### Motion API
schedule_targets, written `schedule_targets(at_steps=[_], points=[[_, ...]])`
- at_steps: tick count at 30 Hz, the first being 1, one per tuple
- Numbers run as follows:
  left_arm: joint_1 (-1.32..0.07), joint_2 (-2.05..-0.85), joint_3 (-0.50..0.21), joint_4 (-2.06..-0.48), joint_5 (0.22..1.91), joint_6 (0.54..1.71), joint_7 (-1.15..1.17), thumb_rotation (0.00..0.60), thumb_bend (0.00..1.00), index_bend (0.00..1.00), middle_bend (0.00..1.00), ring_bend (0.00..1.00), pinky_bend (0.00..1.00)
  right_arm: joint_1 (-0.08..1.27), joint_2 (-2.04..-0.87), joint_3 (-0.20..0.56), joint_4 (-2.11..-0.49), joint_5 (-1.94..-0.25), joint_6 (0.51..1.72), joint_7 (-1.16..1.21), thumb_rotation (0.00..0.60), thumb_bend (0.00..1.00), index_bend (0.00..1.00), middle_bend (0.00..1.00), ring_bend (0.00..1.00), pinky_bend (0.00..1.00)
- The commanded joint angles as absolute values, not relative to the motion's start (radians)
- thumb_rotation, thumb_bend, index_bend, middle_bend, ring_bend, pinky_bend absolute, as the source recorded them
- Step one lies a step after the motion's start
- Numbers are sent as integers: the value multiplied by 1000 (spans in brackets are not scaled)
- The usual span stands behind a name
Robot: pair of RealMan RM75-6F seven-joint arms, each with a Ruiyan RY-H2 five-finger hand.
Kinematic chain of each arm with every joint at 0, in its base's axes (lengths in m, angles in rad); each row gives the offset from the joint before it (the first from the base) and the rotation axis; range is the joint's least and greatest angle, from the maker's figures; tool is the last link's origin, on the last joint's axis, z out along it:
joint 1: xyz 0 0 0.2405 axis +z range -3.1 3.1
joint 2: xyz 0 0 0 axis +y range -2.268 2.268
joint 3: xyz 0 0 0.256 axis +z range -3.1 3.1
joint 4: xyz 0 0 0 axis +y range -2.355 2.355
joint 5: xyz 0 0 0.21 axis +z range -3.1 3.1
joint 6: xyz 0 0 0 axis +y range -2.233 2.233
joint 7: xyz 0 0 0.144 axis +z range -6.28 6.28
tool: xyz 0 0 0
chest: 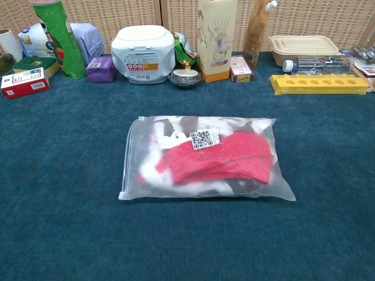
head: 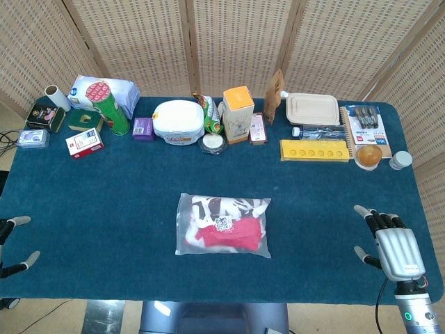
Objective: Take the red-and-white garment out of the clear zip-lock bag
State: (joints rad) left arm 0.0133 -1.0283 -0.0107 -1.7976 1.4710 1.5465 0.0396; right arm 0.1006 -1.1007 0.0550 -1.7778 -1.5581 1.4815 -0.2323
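Note:
A clear zip-lock bag (head: pixel 222 225) lies flat in the middle of the blue table, also centred in the chest view as the bag (chest: pixel 205 158). Inside it sits the folded red-and-white garment (head: pixel 233 233), its red part (chest: pixel 225 158) under a small QR label. My right hand (head: pixel 391 243) hovers at the table's near right edge, fingers spread, holding nothing, well right of the bag. Only the fingertips of my left hand (head: pixel 12 243) show at the near left edge, apart and empty. Neither hand appears in the chest view.
A row of items lines the far edge: a green can (head: pixel 111 108), a white tub (head: pixel 179 122), an orange-topped carton (head: pixel 238 113), a yellow tray (head: pixel 314 150), a beige lunch box (head: pixel 312 109), small boxes and a jar. A wicker screen stands behind.

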Motion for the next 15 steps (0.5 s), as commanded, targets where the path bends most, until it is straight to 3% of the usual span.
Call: schedule_targets(at_steps=[1, 15], points=[[10, -1031, -12, -1795, 1468, 1540, 38, 600, 181, 273, 324, 242, 256, 101, -1101, 55, -1779, -1554, 1478, -234, 600, 227, 202, 293, 333, 278], [5, -1024, -20, -1801, 1474, 1540, 42, 600, 181, 273, 324, 242, 256, 101, -1099, 53, -1785, -1557, 1478, -236, 600, 227, 202, 293, 333, 278]])
